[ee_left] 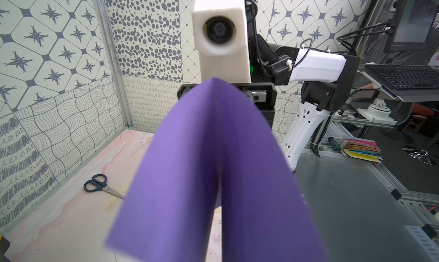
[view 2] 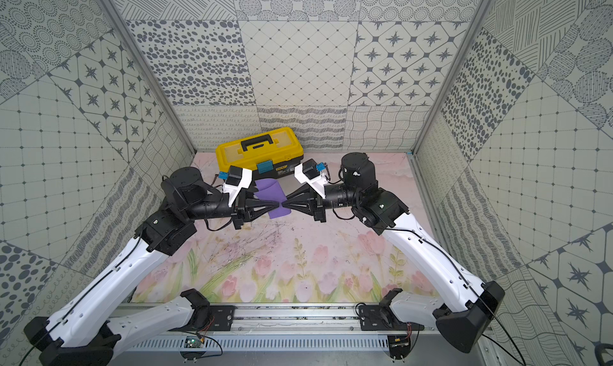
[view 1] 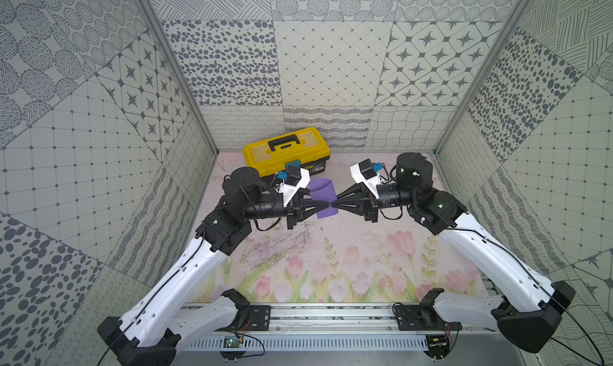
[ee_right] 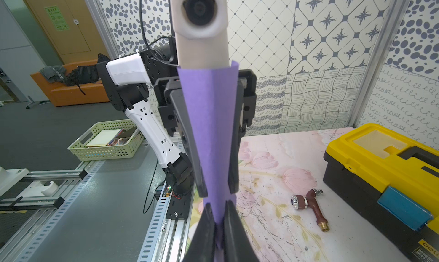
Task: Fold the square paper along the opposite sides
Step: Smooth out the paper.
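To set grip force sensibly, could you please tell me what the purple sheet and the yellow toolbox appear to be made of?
Probably thin, matte paper for the square paper: it bends in a soft arch. For the toolbox, moulded plastic, it seems: a smooth yellow lid with a slight sheen, a black base and translucent lid panels.

i work in a robotics lab: patterned booth walls (view 1: 331,66), an aluminium rail (view 1: 331,318), with a monitor (ee_left: 418,16) and keyboard (ee_left: 403,77) beyond.

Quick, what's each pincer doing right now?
Left pincer: fingers on both sides of the square paper; whether it grips cannot be told.
Right pincer: closed, holding the square paper.
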### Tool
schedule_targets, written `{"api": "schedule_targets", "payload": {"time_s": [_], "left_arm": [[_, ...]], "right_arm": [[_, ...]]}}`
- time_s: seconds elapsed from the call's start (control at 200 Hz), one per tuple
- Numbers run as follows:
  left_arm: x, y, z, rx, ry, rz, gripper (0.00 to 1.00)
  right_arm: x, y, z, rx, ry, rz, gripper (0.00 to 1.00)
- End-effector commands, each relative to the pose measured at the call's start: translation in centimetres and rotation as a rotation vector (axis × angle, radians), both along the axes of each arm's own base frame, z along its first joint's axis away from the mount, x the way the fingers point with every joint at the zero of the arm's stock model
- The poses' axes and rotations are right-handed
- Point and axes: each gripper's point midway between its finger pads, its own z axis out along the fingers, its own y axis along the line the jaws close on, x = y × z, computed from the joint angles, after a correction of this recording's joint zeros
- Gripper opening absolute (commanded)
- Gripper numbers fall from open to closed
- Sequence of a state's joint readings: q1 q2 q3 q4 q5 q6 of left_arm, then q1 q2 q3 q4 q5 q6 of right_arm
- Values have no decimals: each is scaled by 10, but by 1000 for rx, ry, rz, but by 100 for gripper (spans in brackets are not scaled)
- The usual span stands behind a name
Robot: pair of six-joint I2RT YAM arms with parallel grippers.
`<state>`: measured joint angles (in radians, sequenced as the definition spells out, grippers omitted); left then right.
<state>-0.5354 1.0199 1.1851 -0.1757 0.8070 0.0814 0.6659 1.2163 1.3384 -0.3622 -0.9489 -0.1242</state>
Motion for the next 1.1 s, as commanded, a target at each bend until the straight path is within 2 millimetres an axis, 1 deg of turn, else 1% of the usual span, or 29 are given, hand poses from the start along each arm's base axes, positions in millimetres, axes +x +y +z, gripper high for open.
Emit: {"api": "schedule_targets", "payload": {"time_s": [0.0,0.325,0.375,0.515,0.62,0.765,0.9,0.986,1.096], "left_arm": [[-6,0,13,-40,-75,-23,18],[-9,-1,13,-40,-84,-44,0],[-9,-1,13,-40,-85,-44,0],[-11,-1,14,-37,-82,-54,0],[-13,-2,12,-30,-78,-69,0],[-15,-3,10,-22,-72,-95,0],[-17,-4,8,-19,-69,-113,0],[-17,-4,7,-16,-70,-111,0],[-16,-4,5,-10,-72,-104,0]], "right_arm": [[2,1,6,21,-40,-7,14],[3,1,6,21,-40,-6,15],[2,1,6,22,-38,-6,18],[2,1,7,22,-37,-8,34],[1,0,11,29,-44,-5,37],[-1,1,19,42,-39,14,37],[1,4,22,44,-25,21,35],[3,6,22,41,-14,21,30],[3,7,22,42,-10,26,18]]}}
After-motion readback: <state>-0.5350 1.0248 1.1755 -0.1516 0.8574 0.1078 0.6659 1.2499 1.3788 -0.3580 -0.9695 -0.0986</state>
